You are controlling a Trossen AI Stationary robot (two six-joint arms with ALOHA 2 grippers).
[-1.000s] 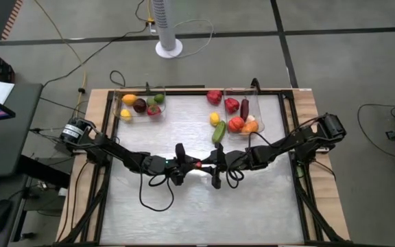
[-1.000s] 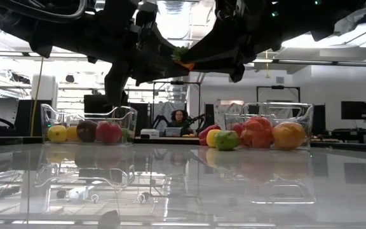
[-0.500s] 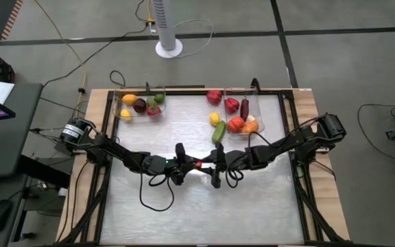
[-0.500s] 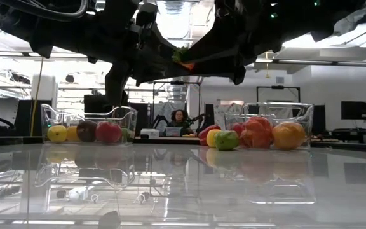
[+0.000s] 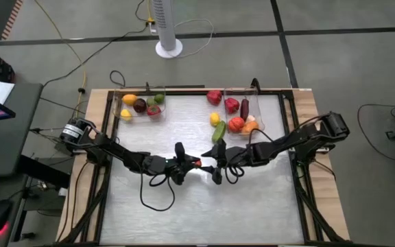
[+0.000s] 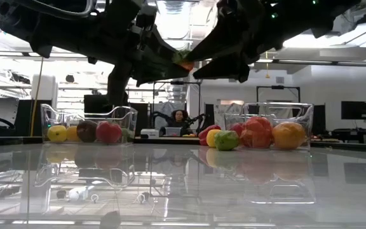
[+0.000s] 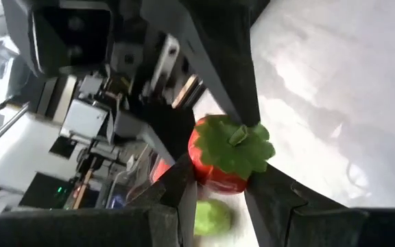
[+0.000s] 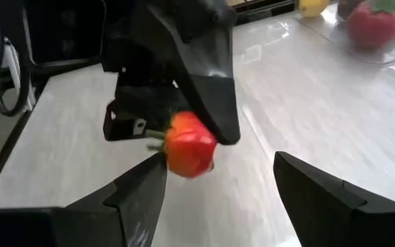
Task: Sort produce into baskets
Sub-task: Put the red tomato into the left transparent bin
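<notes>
The left claw (image 5: 195, 162) pinches a small red green-capped strawberry (image 7: 219, 156) above the tabletop (image 5: 184, 206) for handover; the right claw (image 8: 218, 185) stands spread.

No text, label, brand, number or sign could be read in any view; nothing legible was found on the bench, the arms or in the room.

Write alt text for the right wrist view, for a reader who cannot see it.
The left gripper is shut on a small red strawberry, holding it above the pale table. The right gripper stands open around it, one finger close beside the strawberry and the other well clear. A clear basket with red and yellow produce sits at the far edge.
</notes>
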